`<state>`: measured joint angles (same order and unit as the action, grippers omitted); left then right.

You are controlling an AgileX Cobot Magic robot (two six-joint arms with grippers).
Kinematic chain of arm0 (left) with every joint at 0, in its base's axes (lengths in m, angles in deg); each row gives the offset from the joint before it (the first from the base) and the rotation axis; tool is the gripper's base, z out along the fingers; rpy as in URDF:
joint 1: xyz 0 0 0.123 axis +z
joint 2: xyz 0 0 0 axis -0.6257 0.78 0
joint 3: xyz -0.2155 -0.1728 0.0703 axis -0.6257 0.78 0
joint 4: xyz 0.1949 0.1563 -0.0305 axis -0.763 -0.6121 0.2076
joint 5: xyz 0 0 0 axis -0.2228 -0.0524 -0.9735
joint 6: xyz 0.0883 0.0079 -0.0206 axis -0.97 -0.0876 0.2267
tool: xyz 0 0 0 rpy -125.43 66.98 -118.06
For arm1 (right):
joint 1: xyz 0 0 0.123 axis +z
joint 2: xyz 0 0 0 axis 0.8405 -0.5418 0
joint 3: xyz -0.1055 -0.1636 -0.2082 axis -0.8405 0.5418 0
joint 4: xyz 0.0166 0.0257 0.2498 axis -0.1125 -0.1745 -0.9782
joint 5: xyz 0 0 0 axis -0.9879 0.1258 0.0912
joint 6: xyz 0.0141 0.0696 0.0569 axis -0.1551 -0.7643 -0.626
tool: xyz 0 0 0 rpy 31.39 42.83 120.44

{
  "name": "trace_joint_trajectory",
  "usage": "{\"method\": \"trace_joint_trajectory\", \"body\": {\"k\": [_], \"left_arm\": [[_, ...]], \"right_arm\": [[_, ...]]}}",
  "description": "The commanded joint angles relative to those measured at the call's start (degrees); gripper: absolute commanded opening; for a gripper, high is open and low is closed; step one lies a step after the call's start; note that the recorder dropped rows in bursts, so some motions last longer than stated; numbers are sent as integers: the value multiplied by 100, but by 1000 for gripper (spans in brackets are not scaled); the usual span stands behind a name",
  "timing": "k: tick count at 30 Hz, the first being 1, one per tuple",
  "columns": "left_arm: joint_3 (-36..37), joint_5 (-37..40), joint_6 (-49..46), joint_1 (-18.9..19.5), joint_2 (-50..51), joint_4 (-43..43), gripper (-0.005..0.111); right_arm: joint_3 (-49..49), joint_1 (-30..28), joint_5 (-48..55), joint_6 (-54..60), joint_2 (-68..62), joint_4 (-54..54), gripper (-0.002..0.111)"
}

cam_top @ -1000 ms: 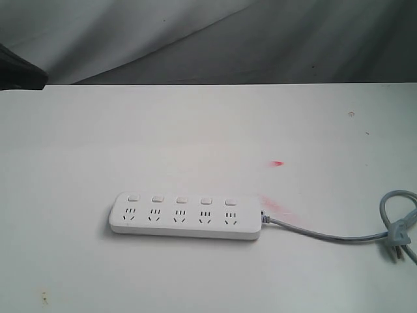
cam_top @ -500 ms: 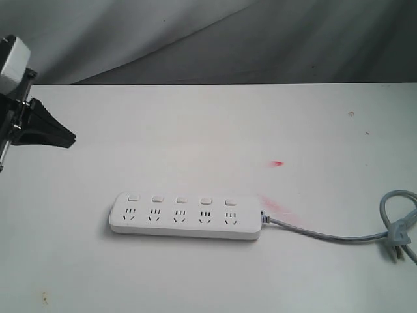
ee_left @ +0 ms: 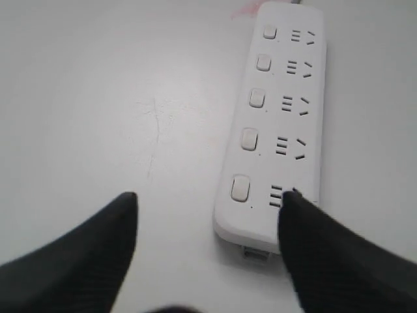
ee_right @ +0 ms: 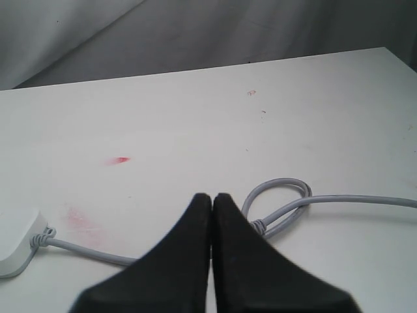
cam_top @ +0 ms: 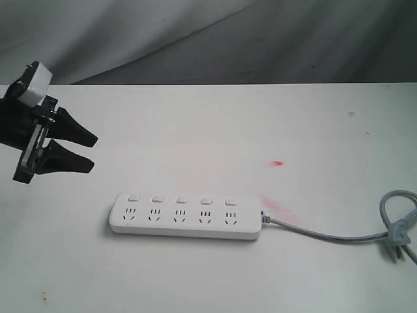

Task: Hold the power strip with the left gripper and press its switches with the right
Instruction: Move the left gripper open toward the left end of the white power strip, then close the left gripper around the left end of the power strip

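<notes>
While the left tool [cam_top: 93, 153] hangs over the table's [cam_top: 215, 124] left edge with its two fingers spread apart and nothing between them, the strip [cam_top: 186, 218] lies flat on the table to its right and nearer the camera, apart from it. The strip's long axis runs left to right across the exterior view, and its rounded, cable-free end is the one nearest this tool. In the left wrist view that end sits just ahead of the fingers. One fingertip overlaps its corner, though I cannot tell whether it touches. The five switches [cam_top: 181, 199] form a row along the strip's far edge, one above each socket group. From the strip's right end the cable [cam_top: 326, 236] trails to a loop near the table's right edge. Only its own wrist view shows the right tool [ee_right: 212, 197]: fingers pressed together, empty, over that loop. The left arm looks nearer; its next move, I judge, is down and rightward onto the near end.
</notes>
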<state>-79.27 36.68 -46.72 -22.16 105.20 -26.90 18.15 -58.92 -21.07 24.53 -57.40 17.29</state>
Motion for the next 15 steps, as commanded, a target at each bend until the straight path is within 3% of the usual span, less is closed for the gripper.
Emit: {"method": "trace_joint_trajectory", "body": {"k": [1, 15], "left_arm": [[17, 51, -49, -4, 114, 22, 81], [17, 51, -49, -538, 592, -655, 79]], "right_arm": [[16, -46, -6, 20, 49, 67, 0], [16, -46, -6, 20, 49, 67, 0]]}}
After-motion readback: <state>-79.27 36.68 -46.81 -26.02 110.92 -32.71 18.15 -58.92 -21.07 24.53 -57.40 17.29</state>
